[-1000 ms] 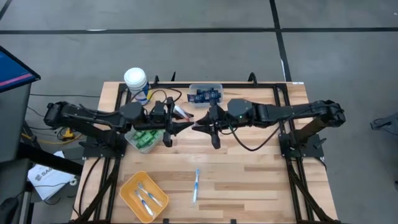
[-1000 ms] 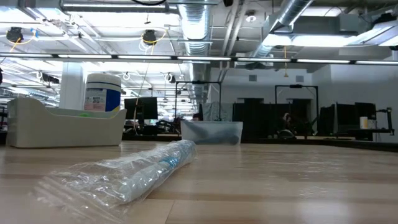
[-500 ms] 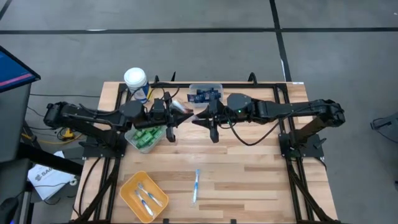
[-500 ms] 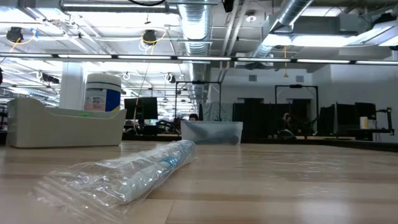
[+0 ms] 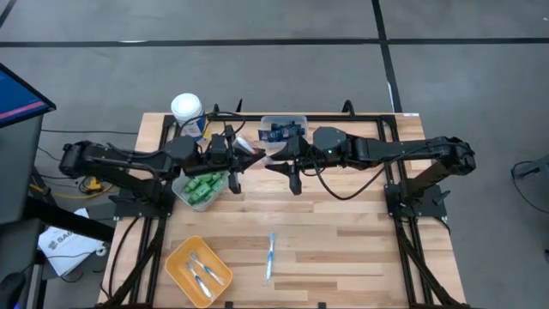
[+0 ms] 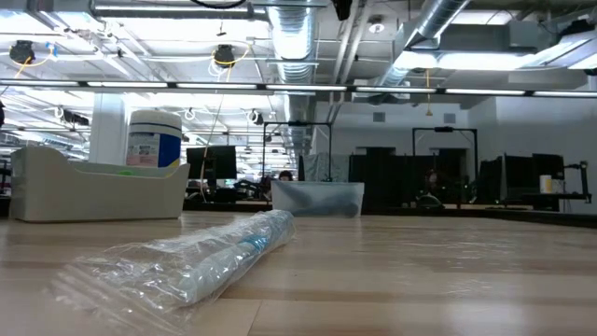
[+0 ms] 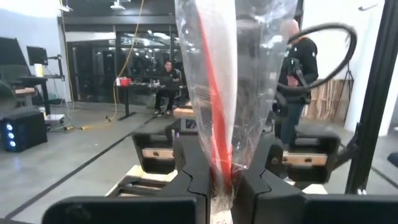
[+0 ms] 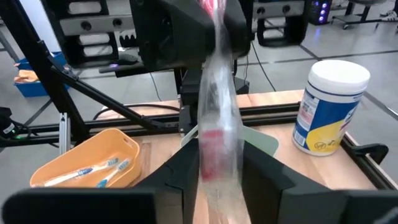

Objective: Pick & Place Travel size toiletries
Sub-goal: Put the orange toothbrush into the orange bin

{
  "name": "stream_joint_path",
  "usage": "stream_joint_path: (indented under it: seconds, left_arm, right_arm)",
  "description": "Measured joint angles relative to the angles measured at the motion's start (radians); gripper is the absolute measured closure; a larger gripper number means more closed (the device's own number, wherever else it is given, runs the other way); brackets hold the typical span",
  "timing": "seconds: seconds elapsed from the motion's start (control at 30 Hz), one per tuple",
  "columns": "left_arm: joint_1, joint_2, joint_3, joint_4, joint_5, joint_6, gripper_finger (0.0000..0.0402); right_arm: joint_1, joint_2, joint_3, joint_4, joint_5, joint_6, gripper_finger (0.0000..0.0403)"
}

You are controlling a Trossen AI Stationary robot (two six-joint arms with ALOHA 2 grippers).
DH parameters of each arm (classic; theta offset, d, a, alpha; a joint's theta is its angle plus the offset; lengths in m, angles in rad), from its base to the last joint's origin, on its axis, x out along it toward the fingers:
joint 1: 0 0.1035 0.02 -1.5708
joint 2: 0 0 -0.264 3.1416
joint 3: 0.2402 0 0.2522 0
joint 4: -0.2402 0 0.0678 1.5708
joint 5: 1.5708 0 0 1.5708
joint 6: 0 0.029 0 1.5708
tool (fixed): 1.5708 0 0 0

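Just above centre in the high view, the left gripper [image 7: 222, 180] is pinched shut on a clear-wrapped red-and-white toothbrush [image 7: 217, 93]. Facing it, the right gripper [image 8: 219, 168] has its fingers parted around the same wrap's other end. A white-blue toothbrush [image 5: 271, 256] lies lower centre, beside the yellow bin [image 5: 176, 266].

Bagged red-and-white toothbrush [image 7: 217, 93]: top cut off by frame edge in left wrist view, blurred in right wrist view. Low view shows neither pincer. Items in clear bin [image 5: 283, 130] too small to identify from above.
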Motion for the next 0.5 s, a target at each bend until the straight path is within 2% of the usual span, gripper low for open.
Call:
stream_joint_path:
  seconds: [0.13,0.33,0.4,0.5]
  left_arm:
    - [0.0,-0.022,0.0,-0.029,-0.004,0.003,0.0385]
    - [0.0,-0.044,0.002,-0.039,-0.007,0.004,0.0385]
    - [0.0,-0.052,0.001,-0.074,-0.009,0.005,0.0385]
    - [0.0,-0.064,0.0,-0.103,-0.012,0.006,0.0385]
  right_arm:
    - [0.004,0.0,0.0,-0.001,0.0,-0.003,0.0263]
    - [0.004,0.0,0.0,0.0,-0.001,0.028,0.0172]
    - [0.005,0.0,0.0,-0.001,-0.001,0.047,0.0153]
    - [0.015,0.0,0.0,-0.026,-0.003,0.05,0.0144]
